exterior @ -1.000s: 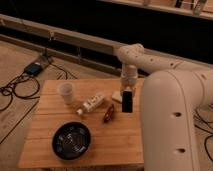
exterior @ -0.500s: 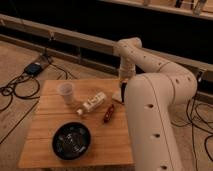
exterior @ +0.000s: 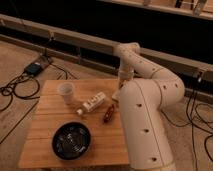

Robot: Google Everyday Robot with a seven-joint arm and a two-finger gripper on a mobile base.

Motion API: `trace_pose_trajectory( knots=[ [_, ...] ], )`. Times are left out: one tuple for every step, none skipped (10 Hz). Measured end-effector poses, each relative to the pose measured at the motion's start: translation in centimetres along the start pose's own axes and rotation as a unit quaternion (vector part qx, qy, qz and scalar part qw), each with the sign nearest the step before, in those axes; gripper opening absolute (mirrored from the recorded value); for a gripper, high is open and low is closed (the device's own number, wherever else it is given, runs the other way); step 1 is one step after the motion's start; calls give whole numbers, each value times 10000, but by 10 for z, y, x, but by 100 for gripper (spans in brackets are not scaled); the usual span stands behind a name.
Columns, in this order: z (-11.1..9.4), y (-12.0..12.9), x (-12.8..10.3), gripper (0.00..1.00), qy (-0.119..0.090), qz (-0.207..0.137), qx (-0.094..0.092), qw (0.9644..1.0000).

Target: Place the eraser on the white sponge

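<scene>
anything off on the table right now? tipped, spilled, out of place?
Only the clear bottle stands out: it lies on its side mid-table, between the white cup and the dark-red object. No spill shows. The gripper is at the table's far right edge, mostly hidden behind the arm.

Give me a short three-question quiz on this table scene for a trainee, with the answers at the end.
1. True or false: the white cup stands upright, left of the bottle lying on its side.
2. Which thing sits nearest the front edge of the table? A) the black bowl B) the bottle C) the cup
3. Fill in: the pincer points down over the table's far ___ side, beyond the red stick.

Key: 1 true; 2 A; 3 right.
</scene>
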Motion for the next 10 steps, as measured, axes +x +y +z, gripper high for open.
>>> trace_pose_trajectory(
  knots=[
    [5,3,-4,0,-1,-47,-29,10000],
    [9,6,-7,0,1,-94,-58,9999],
    [12,9,-9,0,7,-135,-83,9999],
    [14,14,-11,3,12,-205,-118,9997],
    [16,18,-13,11,8,-274,-137,9995],
    [16,21,-14,19,-11,-351,-147,9993],
    [17,24,-18,30,-64,-469,-149,9988],
    [17,26,-20,42,-115,-577,-141,9982],
    [17,26,-22,50,-153,-628,-126,9978],
    [17,25,-23,62,-201,-684,-94,9974]
  ],
)
